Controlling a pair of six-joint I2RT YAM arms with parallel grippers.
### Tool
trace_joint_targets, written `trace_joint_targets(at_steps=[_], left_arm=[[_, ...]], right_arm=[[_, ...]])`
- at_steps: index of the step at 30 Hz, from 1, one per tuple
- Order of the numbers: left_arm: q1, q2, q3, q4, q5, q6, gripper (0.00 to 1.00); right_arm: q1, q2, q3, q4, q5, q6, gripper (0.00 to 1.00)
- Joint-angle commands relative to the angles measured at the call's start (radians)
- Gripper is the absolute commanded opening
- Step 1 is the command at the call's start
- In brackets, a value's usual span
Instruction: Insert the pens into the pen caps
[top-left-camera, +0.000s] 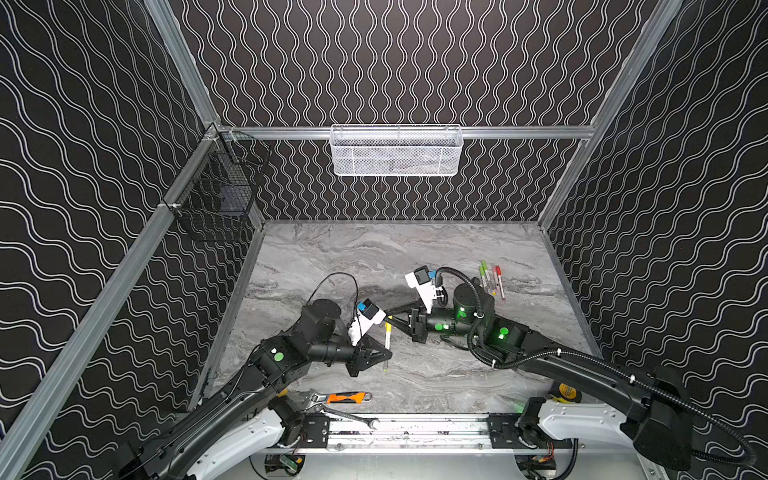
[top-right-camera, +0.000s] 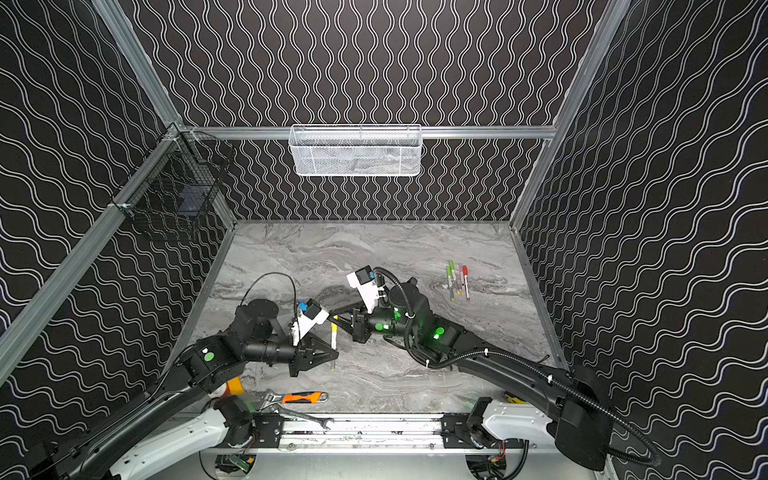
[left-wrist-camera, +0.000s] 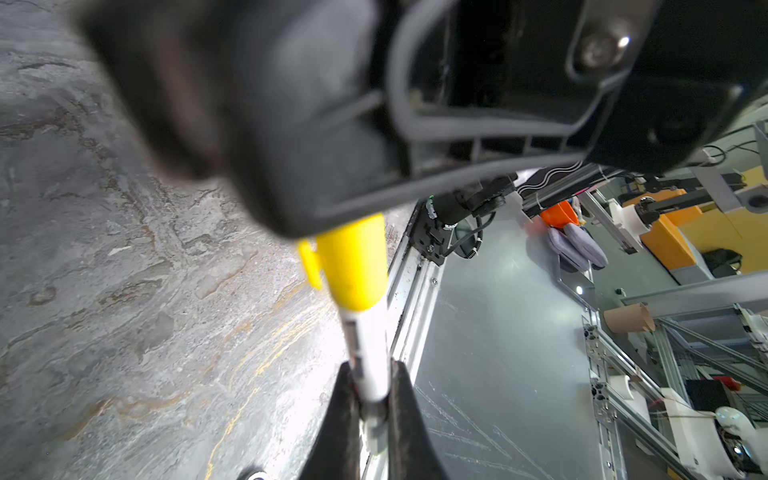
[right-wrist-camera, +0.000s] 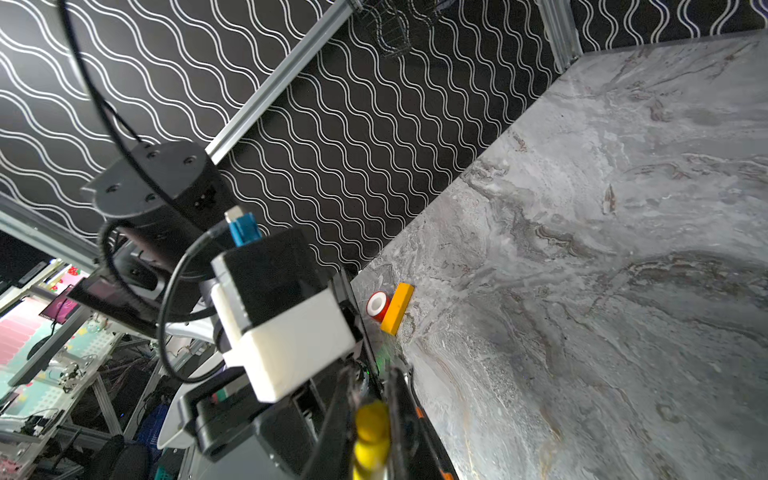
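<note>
while the left gripper (left-wrist-camera: 370, 376) has its fingers clamped on the white barrel of the pen (left-wrist-camera: 365, 345) and the right gripper (right-wrist-camera: 371, 399) has its fingers closed on the yellow cap (left-wrist-camera: 353, 266), we judge the step in hand to be the mating of the last pair, held above the marble table (top-left-camera: 415, 257) near its middle. the left wrist view shows the cap already over the barrel's end, with the two roughly in one line. whether it is fully seated we cannot tell, as the right gripper's blurred body covers the cap's far end. to do this well we would hold the two axes collinear and push straight along the barrel. the left grip should act only as a brace, so that the thin pen neither bends nor slides back through the fingers. we would release the cap side first, and only once the cap will travel no further. three other pens (top-left-camera: 492, 280) lie side by side toward the table's far right, well apart from both grippers, wearing green and red caps.
</note>
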Motion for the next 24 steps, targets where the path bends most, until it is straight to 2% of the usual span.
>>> trace_joint_targets(at_steps=[1,5,9,13,17,19,22,24], left_arm=[[0.0,-0.009,0.043,0.746,0.039,0.053,0.0],[0.0,-0.018,0.052,0.748,0.106,0.049,0.0],[0.0,-0.023,0.058,0.774,0.151,0.03,0.0],[0.0,-0.019,0.067,0.781,0.174,0.027,0.0],[0.0,-0.017,0.071,0.769,0.177,0.033,0.0],[0.0,-0.015,0.077,0.756,0.183,0.036,0.11],[0.0,-0.01,0.082,0.739,0.21,0.036,0.42],[0.0,-0.009,0.088,0.704,0.223,0.045,0.58]], right_arm=[[0.008,-0.006,-0.034,-0.195,-0.181,-0.046,0.0],[0.009,-0.055,-0.087,-0.096,-0.29,-0.068,0.0],[0.004,-0.086,-0.114,-0.064,-0.342,-0.082,0.0],[-0.005,-0.057,-0.073,-0.148,-0.339,-0.111,0.0],[-0.024,-0.053,-0.065,-0.112,-0.31,-0.044,0.0],[-0.049,-0.054,-0.067,-0.054,-0.319,0.021,0.0],[-0.079,-0.077,-0.071,0.011,-0.317,0.091,0.0],[-0.095,-0.1,-0.071,0.027,-0.301,0.106,0.0]])
